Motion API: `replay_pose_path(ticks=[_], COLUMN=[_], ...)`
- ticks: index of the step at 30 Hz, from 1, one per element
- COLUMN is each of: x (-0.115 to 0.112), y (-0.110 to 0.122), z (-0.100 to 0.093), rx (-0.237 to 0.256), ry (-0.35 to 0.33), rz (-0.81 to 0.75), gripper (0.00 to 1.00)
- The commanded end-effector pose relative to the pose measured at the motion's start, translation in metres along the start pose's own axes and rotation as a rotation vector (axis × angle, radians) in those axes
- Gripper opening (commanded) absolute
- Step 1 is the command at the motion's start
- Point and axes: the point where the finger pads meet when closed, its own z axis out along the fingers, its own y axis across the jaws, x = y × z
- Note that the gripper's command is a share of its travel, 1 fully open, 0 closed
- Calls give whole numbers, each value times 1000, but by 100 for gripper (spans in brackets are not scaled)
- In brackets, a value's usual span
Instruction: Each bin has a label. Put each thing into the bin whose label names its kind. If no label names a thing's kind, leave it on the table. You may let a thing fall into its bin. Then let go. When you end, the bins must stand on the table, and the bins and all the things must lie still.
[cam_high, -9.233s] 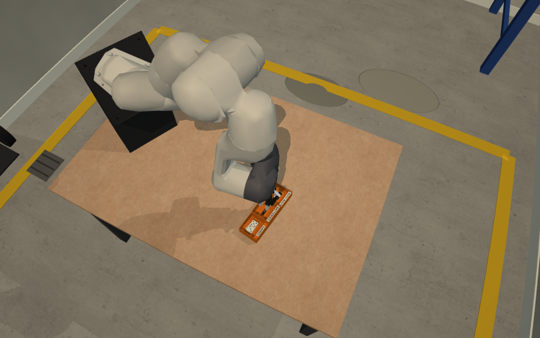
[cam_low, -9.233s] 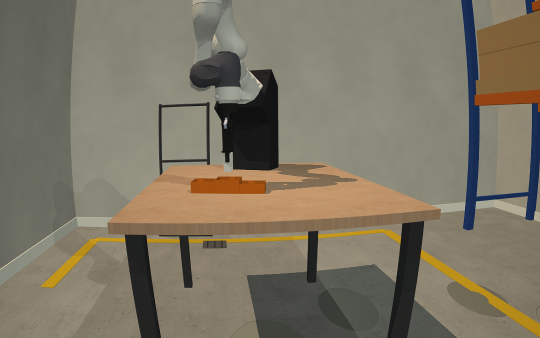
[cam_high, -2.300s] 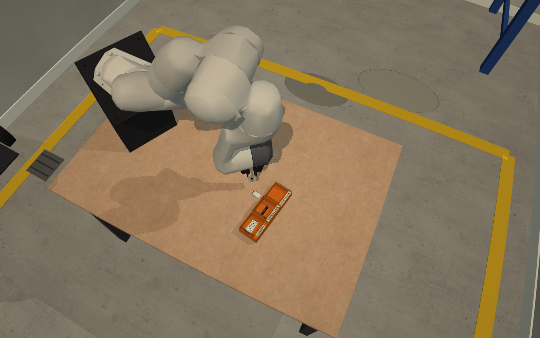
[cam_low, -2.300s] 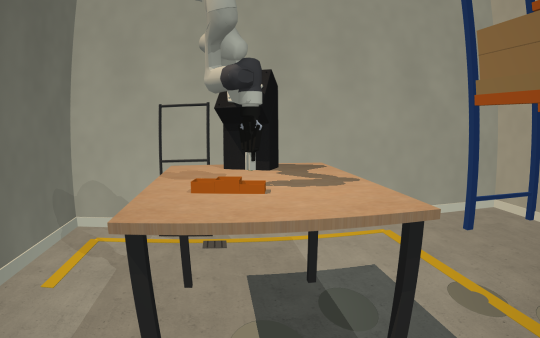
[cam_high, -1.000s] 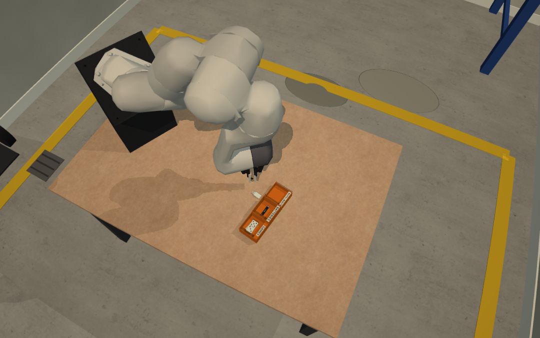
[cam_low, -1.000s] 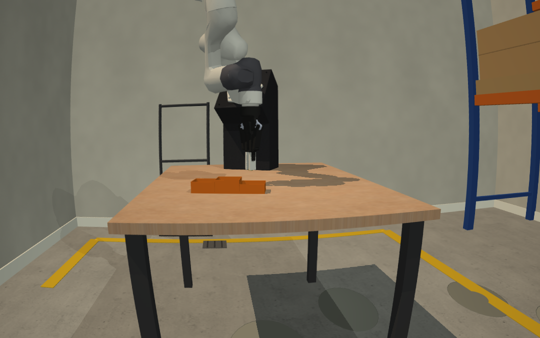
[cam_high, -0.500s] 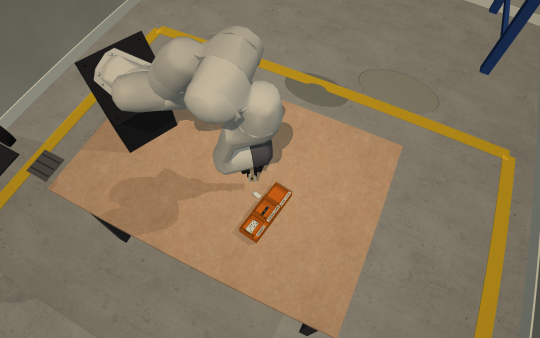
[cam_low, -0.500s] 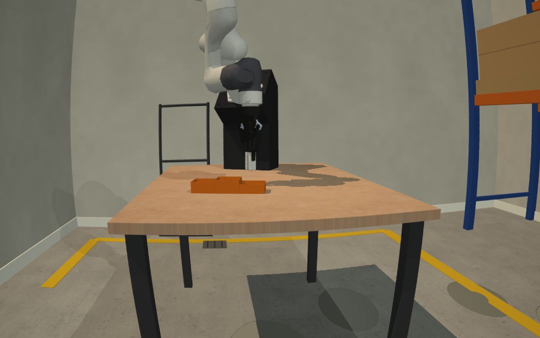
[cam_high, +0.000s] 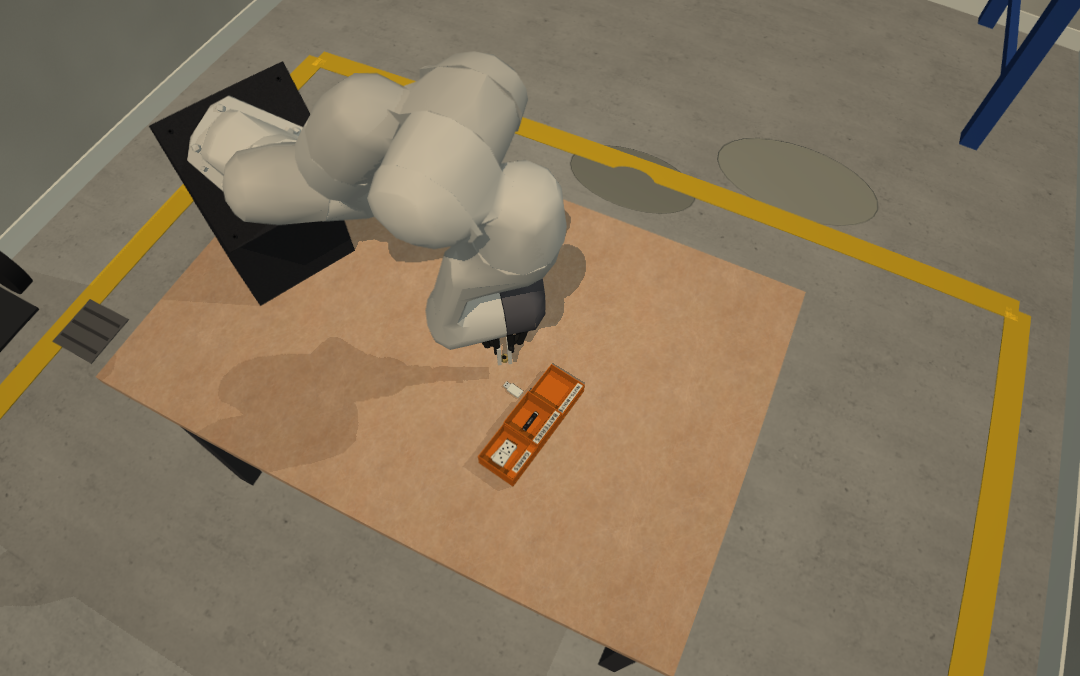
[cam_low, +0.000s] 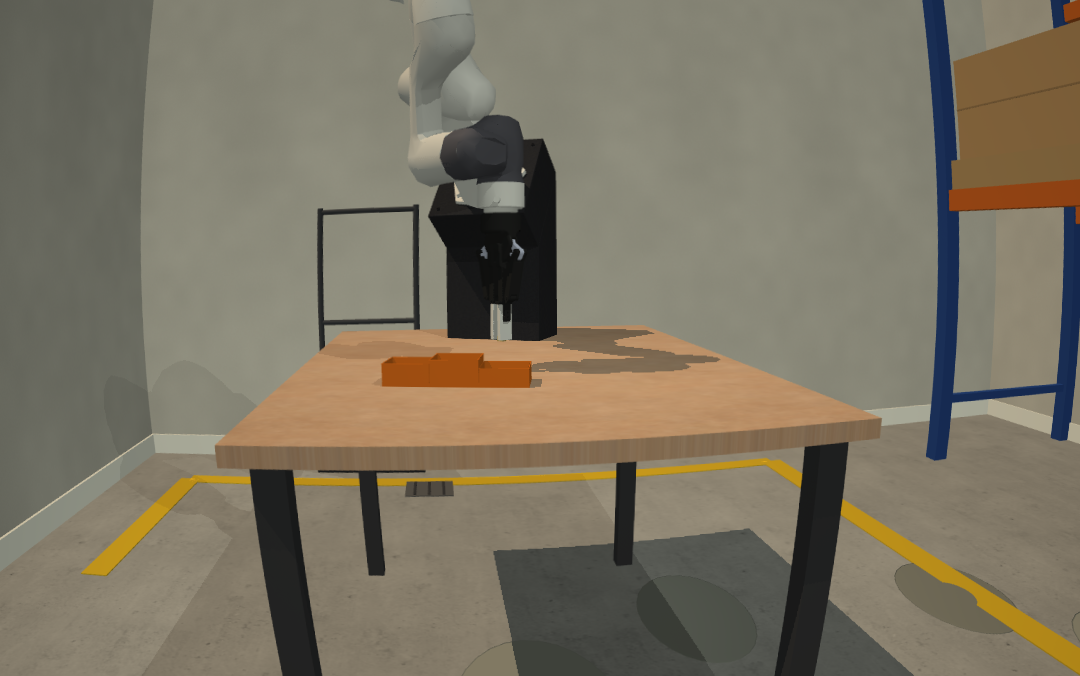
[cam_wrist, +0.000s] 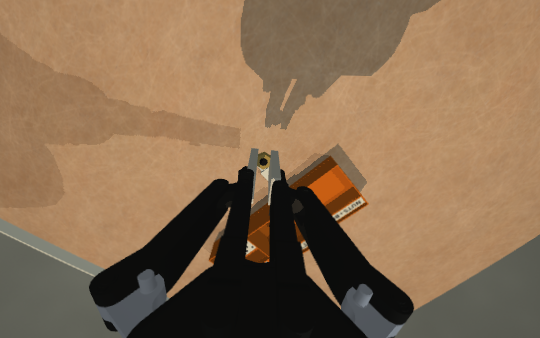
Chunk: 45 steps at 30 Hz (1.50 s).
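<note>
My gripper (cam_high: 504, 360) (cam_low: 500, 338) (cam_wrist: 263, 160) is shut on a brass nut (cam_high: 504, 358) (cam_wrist: 263, 161) and holds it above the table, behind the bins. Three joined orange bins stand on the table. The NUTS+BOLTS bin (cam_high: 553, 385) (cam_wrist: 329, 184) is empty. The BATTERIES bin holds a black battery (cam_high: 530, 421). The GAMES bin holds a white domino-like piece (cam_high: 503, 452) with black dots. A white USB-stick-like thing (cam_high: 514, 389) lies on the table beside the bins; it is mostly hidden behind the fingers in the wrist view.
The wooden table (cam_high: 637, 510) (cam_low: 637, 406) carries the bins near its middle. The arm's black pedestal (cam_high: 306, 259) stands at the table's far edge. The bin walls (cam_low: 456, 373) rise low from the table top.
</note>
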Motion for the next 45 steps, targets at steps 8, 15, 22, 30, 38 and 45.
replay_pose_path(ticks=[8, 15, 22, 30, 38, 45], x=[2, 2, 0, 0, -13, -36], y=[-1, -1, 0, 0, 20, 55], z=[0, 0, -7, -8, -8, -8], rx=[2, 2, 2, 2, 2, 1], ry=[5, 5, 5, 5, 5, 3], rz=[6, 6, 6, 6, 6, 291], gripper=[7, 7, 7, 7, 7, 7])
